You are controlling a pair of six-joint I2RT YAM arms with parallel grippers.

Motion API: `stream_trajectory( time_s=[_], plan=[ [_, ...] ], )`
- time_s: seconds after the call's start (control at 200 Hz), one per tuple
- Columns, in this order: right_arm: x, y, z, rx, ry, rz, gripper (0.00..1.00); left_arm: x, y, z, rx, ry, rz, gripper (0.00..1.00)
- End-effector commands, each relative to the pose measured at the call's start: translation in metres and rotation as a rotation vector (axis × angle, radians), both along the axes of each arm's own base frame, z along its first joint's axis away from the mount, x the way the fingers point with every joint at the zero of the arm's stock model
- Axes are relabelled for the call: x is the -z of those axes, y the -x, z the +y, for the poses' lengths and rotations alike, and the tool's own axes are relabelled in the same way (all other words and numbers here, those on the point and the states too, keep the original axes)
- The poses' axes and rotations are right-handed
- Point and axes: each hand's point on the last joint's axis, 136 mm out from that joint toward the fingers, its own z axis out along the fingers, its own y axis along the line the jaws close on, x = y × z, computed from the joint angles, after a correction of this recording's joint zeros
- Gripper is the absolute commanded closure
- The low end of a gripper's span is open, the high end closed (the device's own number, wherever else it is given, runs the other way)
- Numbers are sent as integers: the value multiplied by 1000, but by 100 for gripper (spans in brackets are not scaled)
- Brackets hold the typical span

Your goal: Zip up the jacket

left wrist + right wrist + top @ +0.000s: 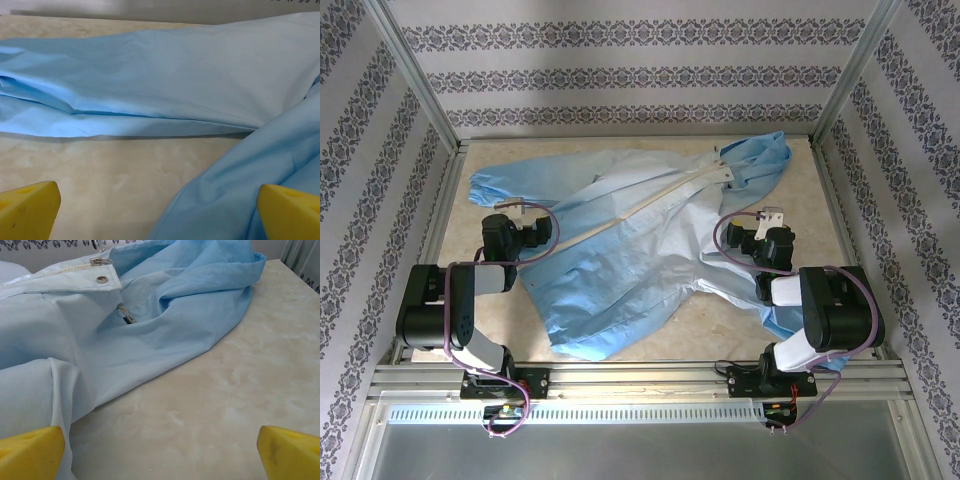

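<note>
A: Where is the jacket (640,250)?

B: It lies spread on the table (710,325), between the two arms. Its pale zipper strip (655,205) runs slanted up toward the hood (760,160).

A: And the grippers?

B: The left gripper (159,212) has its fingers wide apart and holds nothing. It hovers by a sleeve (150,85). The right gripper (160,452) is wide apart too, over bare table beside the hood.

A: What could go wrong?

B: The cloth looks thin and slippery. A gripper may pinch just one layer, or a fold, and drag the whole jacket. Then the zipper sides may not line up, and cloth could jam in the teeth.
</note>
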Motion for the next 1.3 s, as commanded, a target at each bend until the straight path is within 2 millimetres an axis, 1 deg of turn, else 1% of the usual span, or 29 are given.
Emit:
stream_trajectory(
  time_s=[0.0, 0.13, 0.17, 0.205, 0.24, 0.27, 0.33, 0.455, 0.51, 0.675, 1.074, 1.079, 1.094, 1.294],
  plan=[
    [-16, -9, 1, 1, 17, -56, 2, 0, 0, -2, 14, -27, -4, 0],
    [-15, -8, 1, 1, 19, -53, 2, 1, 6, -3, 10, -36, -40, 0],
    [-15, -8, 1, 1, 19, -53, 2, 9, 10, -3, 8, -37, -50, 0],
    [-15, -8, 1, 2, 20, -52, 2, 2, 9, -2, -1, -36, -104, 1],
    [-15, -8, 1, 0, 21, -53, 2, 3, 10, 3, -30, -34, -72, 0],
    [-15, -8, 1, 1, 20, -52, 2, 6, 10, 3, -30, -37, -50, 0],
    [-15, -8, 1, 0, 21, -51, 2, 4, 9, 2, -28, -40, -85, 0],
    [-15, -8, 1, 1, 21, -51, 2, 3, 10, 2, -26, -41, -86, 0],
    [-14, -8, 1, 1, 21, -50, 2, 3, 12, -1, -5, -40, -88, 1],
    [-14, -8, 2, -1, 22, -50, 2, 4, 8, -13, 66, -39, -74, 0],
    [-14, -8, 2, 0, 23, -48, 2, 4, 8, -13, 64, -37, -74, 0],
    [-19, -12, 2, 0, 23, -61, 2, 4, 8, -13, 65, -37, -75, 1],
    [-24, -16, 2, 0, 24, -72, 2, 4, 8, -12, 63, -37, -74, 0],
    [-23, -18, 4, -7, 39, -63, 2, 4, 8, -13, 65, -38, -74, 0]
  ],
)
